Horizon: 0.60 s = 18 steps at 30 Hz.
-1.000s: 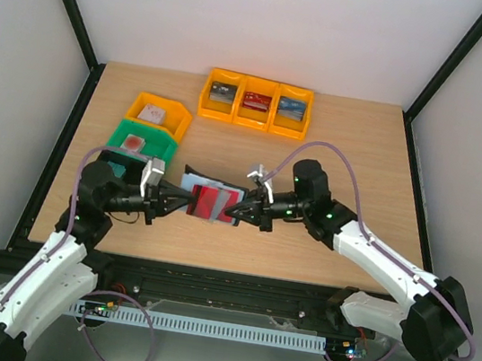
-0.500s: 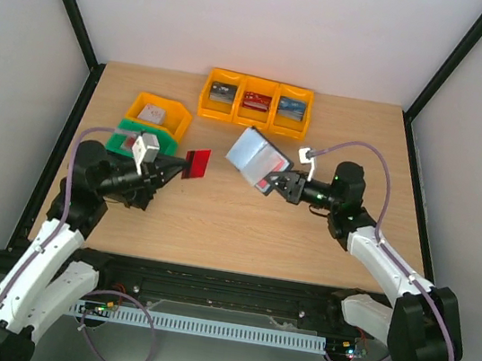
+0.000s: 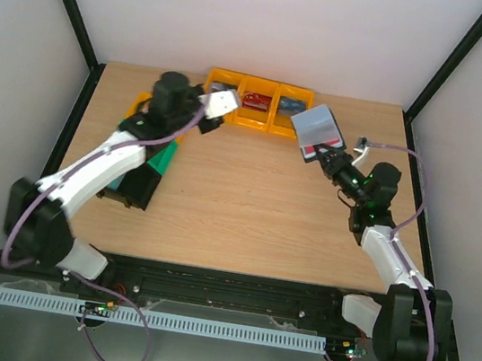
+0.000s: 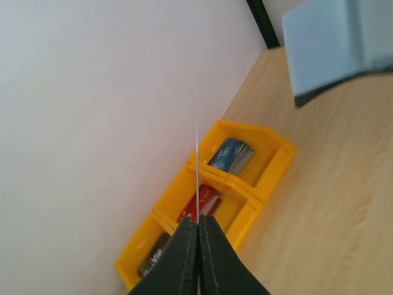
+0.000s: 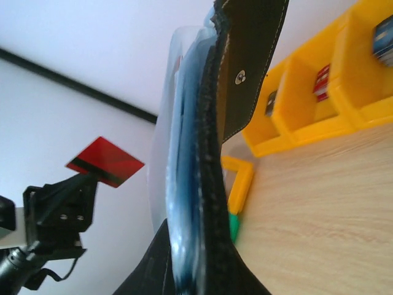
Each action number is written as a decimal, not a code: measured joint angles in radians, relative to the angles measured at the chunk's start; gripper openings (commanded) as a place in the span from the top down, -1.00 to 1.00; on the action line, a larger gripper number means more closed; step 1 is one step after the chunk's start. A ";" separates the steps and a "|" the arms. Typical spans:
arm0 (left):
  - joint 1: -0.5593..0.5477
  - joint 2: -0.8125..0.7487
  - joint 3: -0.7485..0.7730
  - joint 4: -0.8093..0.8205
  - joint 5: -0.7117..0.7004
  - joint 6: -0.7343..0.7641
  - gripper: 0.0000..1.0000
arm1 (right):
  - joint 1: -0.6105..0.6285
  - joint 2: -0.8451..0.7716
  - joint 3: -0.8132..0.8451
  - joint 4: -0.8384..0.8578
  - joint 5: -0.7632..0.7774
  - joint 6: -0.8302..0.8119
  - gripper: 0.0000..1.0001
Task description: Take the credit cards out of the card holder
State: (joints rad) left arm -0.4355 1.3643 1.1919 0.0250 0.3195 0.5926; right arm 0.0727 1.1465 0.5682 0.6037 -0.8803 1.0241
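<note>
1. One wooden worktop (image 3: pixel 246 208) carries the scene, though both task things are held up off it.
2. Two arms reach toward its far side. Your left arm (image 3: pixel 103 160) stretches to the far left-centre, and your right arm (image 3: pixel 390 248) rises along the right edge.
3. Three compartments make up the row of yellow bins (image 3: pixel 236 122) at the far edge, each with stacked cards (image 3: pixel 256 101) inside.
4. One card holder (image 3: pixel 319 129) hangs in the air at far right, near the right end of the bins. It is open, with its grey-blue clear pockets toward the overhead camera.
   - The right jaws are clamped tight on the edge nearest that arm.
   - Expect it to be light, soft and floppy. The free leaf and snap tab will likely sag, so grip near the fold and keep the pocket mouths turned to the other arm.
   - A sliver of red at its lower edge may be another card. How many are left inside I cannot tell.
5. One red card (image 5: pixel 105 161) is pinched in the left jaws, which are closed on one edge, above the left part of the bin row. Which compartment lies under it I cannot tell. Treat cards as thin, stiff, light and slick. Take them by an exposed edge, squeeze the flat faces, and pull straight along the pocket.
</note>
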 measured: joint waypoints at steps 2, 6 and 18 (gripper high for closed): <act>-0.039 0.135 0.091 0.006 -0.063 0.113 0.95 | -0.048 0.011 0.008 0.001 -0.001 0.011 0.97; -0.072 0.450 0.388 -0.063 -0.147 0.276 0.95 | -0.121 0.063 0.026 0.016 -0.020 0.017 0.97; -0.055 1.021 0.847 -0.108 -0.322 0.497 0.95 | -0.167 0.105 0.106 -0.114 -0.049 -0.139 0.97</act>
State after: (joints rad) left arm -0.4904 2.3856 2.0392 -0.0826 -0.0029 1.0901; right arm -0.0944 1.2518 0.6739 0.4896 -0.9291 0.8852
